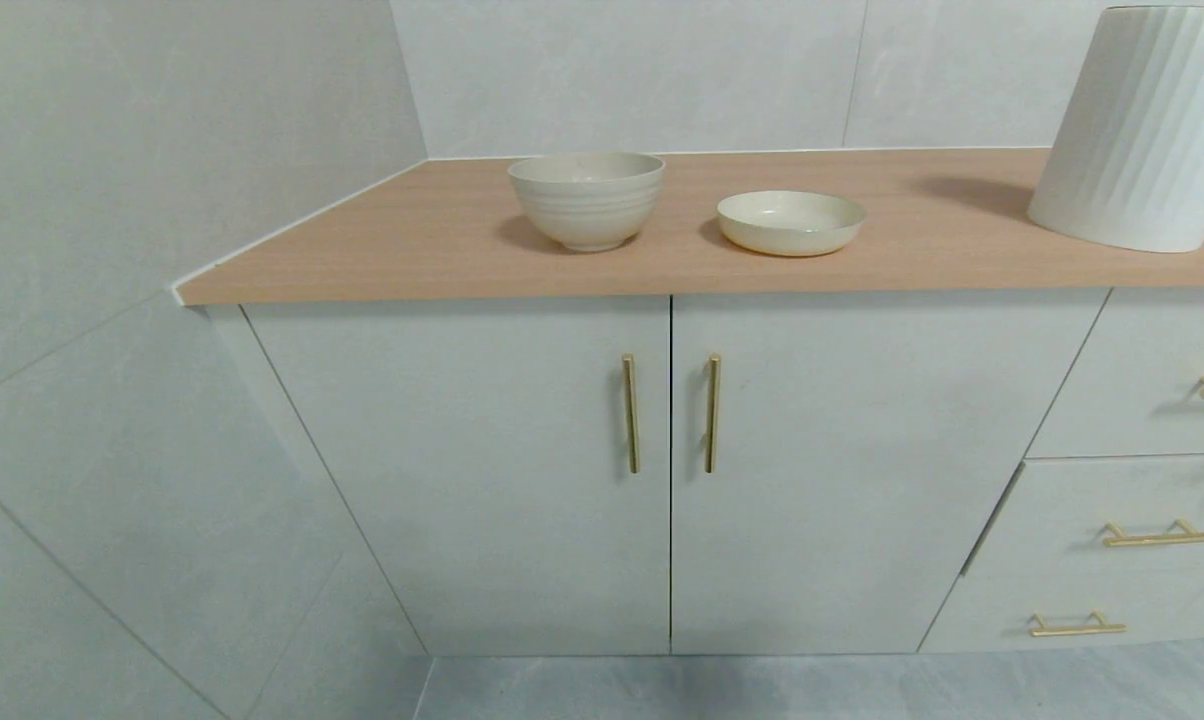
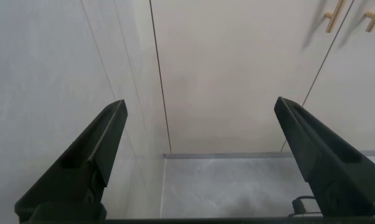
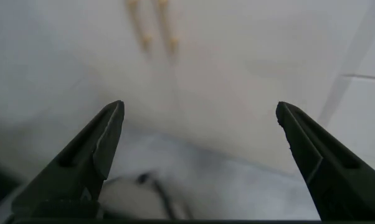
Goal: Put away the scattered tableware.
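Judging by the counter, nothing is put away yet: the deep ribbed cream bowl point(image 1: 587, 200) and the shallow cream dish point(image 1: 790, 221) sit side by side, apart, on the wood-grain countertop point(image 1: 412, 255), above shut pale cabinet doors point(image 1: 462, 470). My left gripper point(image 2: 200, 102) and right gripper point(image 3: 199, 104) hang low facing those doors, jaws spread wide, holding and touching nothing.

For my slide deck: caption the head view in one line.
A deep bowl and a shallow dish sit apart on a wooden countertop above closed cabinet doors.
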Robot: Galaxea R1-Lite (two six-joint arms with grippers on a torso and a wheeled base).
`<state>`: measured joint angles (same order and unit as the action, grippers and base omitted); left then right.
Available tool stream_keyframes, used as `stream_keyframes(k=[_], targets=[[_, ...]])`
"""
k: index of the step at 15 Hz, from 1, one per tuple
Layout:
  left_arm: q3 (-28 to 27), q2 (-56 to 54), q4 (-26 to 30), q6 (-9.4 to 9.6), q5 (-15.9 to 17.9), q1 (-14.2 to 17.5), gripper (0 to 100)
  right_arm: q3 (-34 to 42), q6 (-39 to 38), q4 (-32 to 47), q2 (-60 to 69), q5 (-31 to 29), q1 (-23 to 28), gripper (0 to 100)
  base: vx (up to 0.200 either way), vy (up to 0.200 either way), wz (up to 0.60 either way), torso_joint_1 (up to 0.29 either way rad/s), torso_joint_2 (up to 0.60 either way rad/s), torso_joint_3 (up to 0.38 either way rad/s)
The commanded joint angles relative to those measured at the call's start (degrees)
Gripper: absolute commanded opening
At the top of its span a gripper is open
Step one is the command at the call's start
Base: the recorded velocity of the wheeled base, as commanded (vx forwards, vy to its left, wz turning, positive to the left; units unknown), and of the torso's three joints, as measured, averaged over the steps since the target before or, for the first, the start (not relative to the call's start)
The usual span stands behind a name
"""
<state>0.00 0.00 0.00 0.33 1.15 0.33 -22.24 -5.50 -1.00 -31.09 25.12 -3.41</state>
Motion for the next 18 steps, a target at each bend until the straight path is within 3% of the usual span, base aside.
stream_keyframes(k=[1, 4, 8, 12, 14, 15, 18], targets=[[0.0, 0.0, 0.0, 0.02, 0.0, 0.0, 100, -15.2, -0.7, -5.3, -33.0, 7.6, -10.2, 100, 0.000, 0.000, 0.00, 0.000, 0.00, 0.000], [0.0, 0.0, 0.0, 0.02, 0.0, 0.0, 100, -25.0, -1.0, -10.3, -49.5, 7.4, -17.9, 100, 0.000, 0.000, 0.00, 0.000, 0.00, 0.000], [0.0, 0.0, 0.0, 0.02, 0.0, 0.0, 100, -30.0, -5.9, -15.8, -60.3, 7.7, -24.2, 100, 0.000, 0.000, 0.00, 0.000, 0.00, 0.000], [0.0, 0.0, 0.0, -0.07, 0.0, 0.0, 100, -30.0, -6.1, -27.5, -68.8, 4.9, -26.6, 100, 0.000, 0.000, 0.00, 0.000, 0.00, 0.000], [0.0, 0.0, 0.0, 0.02, 0.0, 0.0, 100, -30.0, -6.3, -34.7, -74.0, -4.1, -27.5, 100, 0.000, 0.000, 0.00, 0.000, 0.00, 0.000], [0.0, 0.0, 0.0, 0.02, 0.0, 0.0, 100, -30.1, -7.0, -36.8, -75.7, -5.9, -27.5, 100, 0.000, 0.000, 0.00, 0.000, 0.00, 0.000], [0.0, 0.0, 0.0, 0.02, 0.0, 0.1, 100, -30.9, -9.8, -41.3, -79.0, -6.0, -28.3, 100, 0.000, 0.000, 0.00, 0.000, 0.00, 0.000]])
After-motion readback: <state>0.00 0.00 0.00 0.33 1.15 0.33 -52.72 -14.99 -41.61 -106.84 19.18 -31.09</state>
